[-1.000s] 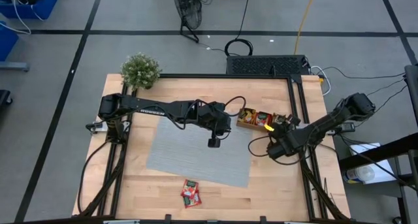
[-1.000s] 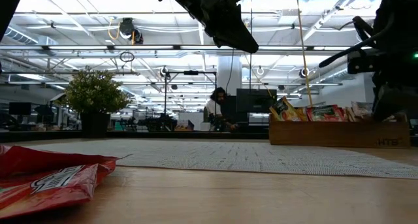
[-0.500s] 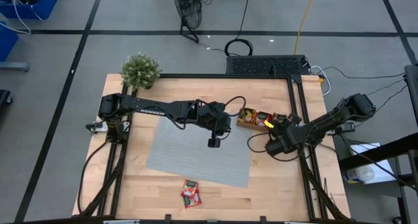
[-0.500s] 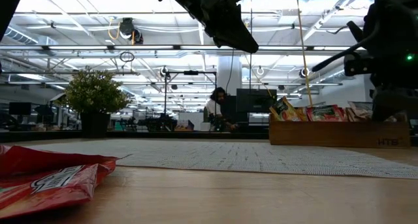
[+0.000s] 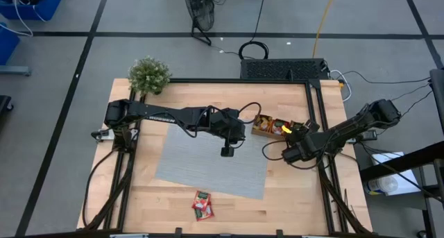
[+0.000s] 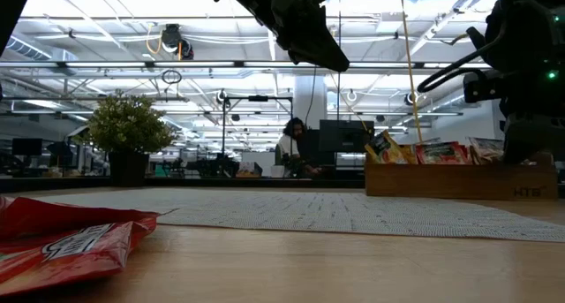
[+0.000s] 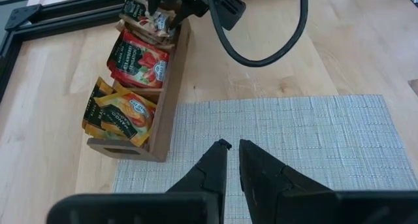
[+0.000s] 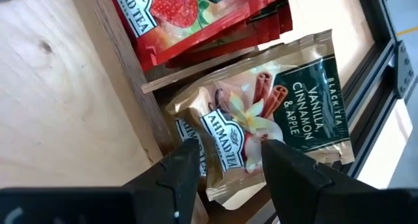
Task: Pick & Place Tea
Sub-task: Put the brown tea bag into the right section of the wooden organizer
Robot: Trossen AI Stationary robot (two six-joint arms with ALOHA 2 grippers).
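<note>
Right gripper (image 8: 225,160) sits spread open over the vanilla-cinnamon sachet (image 8: 268,116), fingertips in view, while the left gripper (image 7: 230,149) hangs nearly closed, empty.

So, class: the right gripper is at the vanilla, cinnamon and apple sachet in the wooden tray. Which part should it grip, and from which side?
Grip the free upper edge of the vanilla sachet, coming down from above. It lies tilted, face up, in the end compartment of the wooden tray, with the red sachets in the next compartment, and its printed face is exposed. The right gripper is open, straddling it; the left gripper waits over the grey mat.
</note>
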